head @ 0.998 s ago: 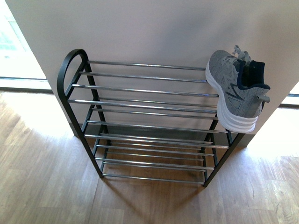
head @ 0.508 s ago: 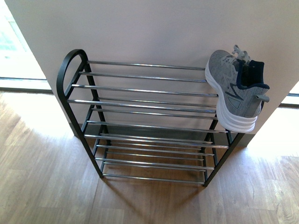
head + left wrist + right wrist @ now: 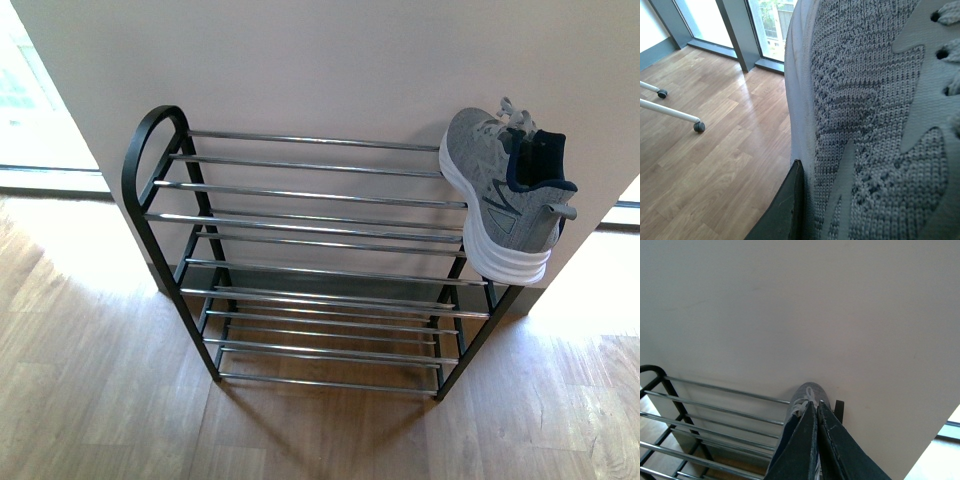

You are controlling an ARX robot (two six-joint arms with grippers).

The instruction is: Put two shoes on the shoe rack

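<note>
White wall, wood floor; black metal shoe rack with chrome bars (image 3: 300,215). White-soled grey knit sneaker (image 3: 495,190): likely light, soft-sided, firmest at the collar. Left gripper (image 3: 789,202) apparently clasps the matching second sneaker (image 3: 865,125).

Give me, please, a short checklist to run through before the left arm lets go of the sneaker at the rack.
1. Right gripper off first sneaker: ok, fingers shut on nothing.
2. First sneaker lying flat on the shoe rack top tier: ok, it sits upright on its sole at the right end, heel past the frame.
3. Room left on the top tier: ok, no other shoe on its bars.
4. Left gripper grip on second sneaker: cannot tell, only one finger shows beside its sole.
</note>
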